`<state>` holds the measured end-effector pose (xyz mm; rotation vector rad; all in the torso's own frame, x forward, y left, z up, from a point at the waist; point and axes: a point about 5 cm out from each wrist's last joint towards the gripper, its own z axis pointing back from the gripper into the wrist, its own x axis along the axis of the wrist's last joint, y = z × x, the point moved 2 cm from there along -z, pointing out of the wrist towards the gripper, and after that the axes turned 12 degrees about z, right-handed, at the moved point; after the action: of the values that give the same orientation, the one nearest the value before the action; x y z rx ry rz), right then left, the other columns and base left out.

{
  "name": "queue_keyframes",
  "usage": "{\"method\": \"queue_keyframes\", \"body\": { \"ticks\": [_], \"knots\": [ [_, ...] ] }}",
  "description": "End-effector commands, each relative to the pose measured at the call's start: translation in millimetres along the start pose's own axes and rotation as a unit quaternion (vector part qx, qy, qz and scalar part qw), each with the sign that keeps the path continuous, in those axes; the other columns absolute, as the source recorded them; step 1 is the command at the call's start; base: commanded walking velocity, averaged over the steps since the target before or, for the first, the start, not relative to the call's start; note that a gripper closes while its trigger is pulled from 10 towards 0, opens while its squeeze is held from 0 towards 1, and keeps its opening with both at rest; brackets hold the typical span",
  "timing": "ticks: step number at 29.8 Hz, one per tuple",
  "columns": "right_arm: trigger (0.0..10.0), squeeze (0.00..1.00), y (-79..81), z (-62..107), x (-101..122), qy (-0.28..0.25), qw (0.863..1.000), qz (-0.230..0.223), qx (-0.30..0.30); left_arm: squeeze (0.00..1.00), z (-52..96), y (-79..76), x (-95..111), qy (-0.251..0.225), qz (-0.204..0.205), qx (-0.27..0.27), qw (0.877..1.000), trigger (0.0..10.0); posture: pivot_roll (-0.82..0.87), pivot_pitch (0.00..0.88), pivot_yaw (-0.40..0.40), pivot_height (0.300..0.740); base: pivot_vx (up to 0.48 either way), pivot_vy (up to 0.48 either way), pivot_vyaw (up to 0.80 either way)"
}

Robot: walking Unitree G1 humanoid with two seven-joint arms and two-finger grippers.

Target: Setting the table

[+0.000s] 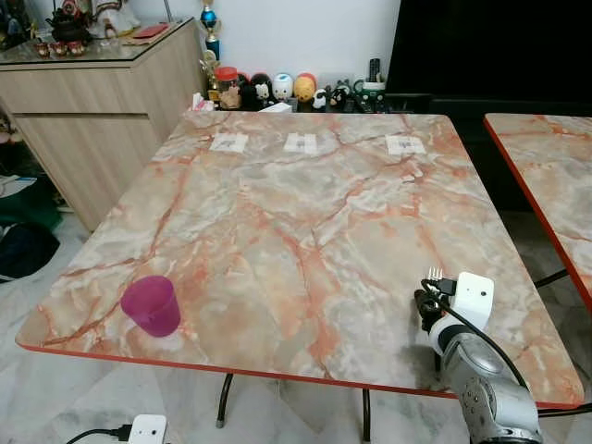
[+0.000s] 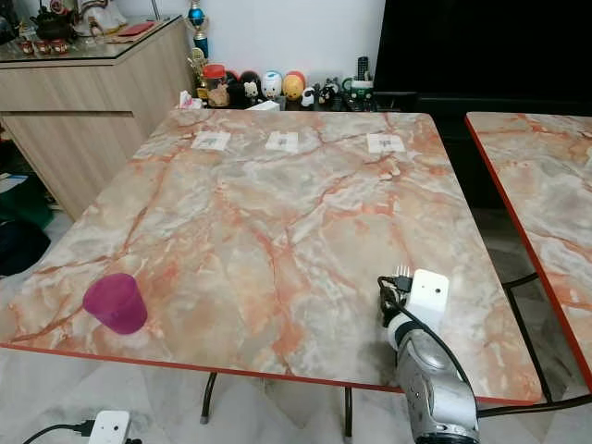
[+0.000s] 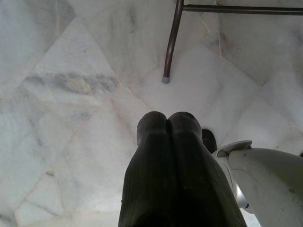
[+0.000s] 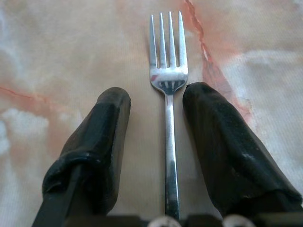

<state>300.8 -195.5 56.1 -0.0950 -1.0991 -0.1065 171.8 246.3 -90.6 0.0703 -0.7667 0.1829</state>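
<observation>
A silver fork (image 4: 168, 80) lies on the marble-patterned table (image 1: 305, 213) near its front right corner, tines pointing away from me. My right gripper (image 4: 156, 94) is low over the table and open, one black finger on each side of the fork's handle. From the head the fork's tines (image 1: 435, 274) just peek out past the right wrist. A purple cup (image 1: 151, 304) stands at the table's front left corner. My left gripper (image 3: 166, 120) hangs shut over the floor, holding nothing.
Three small white paper labels (image 1: 301, 142) lie along the table's far side. A second marble table (image 1: 546, 157) stands to the right, a wooden cabinet (image 1: 92, 111) to the far left, and figurines (image 1: 277, 88) behind. The white camera on my left wrist is over the floor.
</observation>
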Motion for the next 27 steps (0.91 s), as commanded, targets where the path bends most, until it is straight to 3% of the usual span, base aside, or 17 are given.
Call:
{"method": "queue_keyframes", "body": {
  "ticks": [1, 9, 10, 27],
  "knots": [
    [10.0, 0.00, -1.9, 1.7, -1.6, 0.008, 1.000, -0.001, -0.004, 0.00, 1.6, 1.9, -4.3, 0.007, -0.004, 0.001, 1.000, 10.0, 0.00, 0.003, 0.019, 0.740, 0.000, 0.000, 0.00],
    [10.0, 0.00, -1.7, -1.8, -12.8, 0.040, 0.999, 0.003, 0.004, 0.00, 1.6, 2.1, -4.9, 0.010, -0.003, 0.001, 1.000, 10.0, 0.00, 0.002, 0.018, 0.740, 0.000, 0.000, 0.00],
    [0.0, 0.00, -1.3, -2.2, -13.3, 0.040, 0.999, 0.004, 0.006, 0.00, 1.7, 2.2, -5.4, 0.011, -0.003, 0.001, 1.000, 10.0, 0.00, 0.002, 0.018, 0.740, 0.000, 0.000, 0.00],
    [0.0, 0.00, 2.1, -3.3, -15.2, 0.042, 0.999, 0.008, 0.016, 0.00, 2.4, 2.0, -8.3, 0.017, -0.002, 0.000, 1.000, 10.0, 0.00, 0.002, 0.017, 0.740, 0.000, 0.000, 0.00]
  ]
}}
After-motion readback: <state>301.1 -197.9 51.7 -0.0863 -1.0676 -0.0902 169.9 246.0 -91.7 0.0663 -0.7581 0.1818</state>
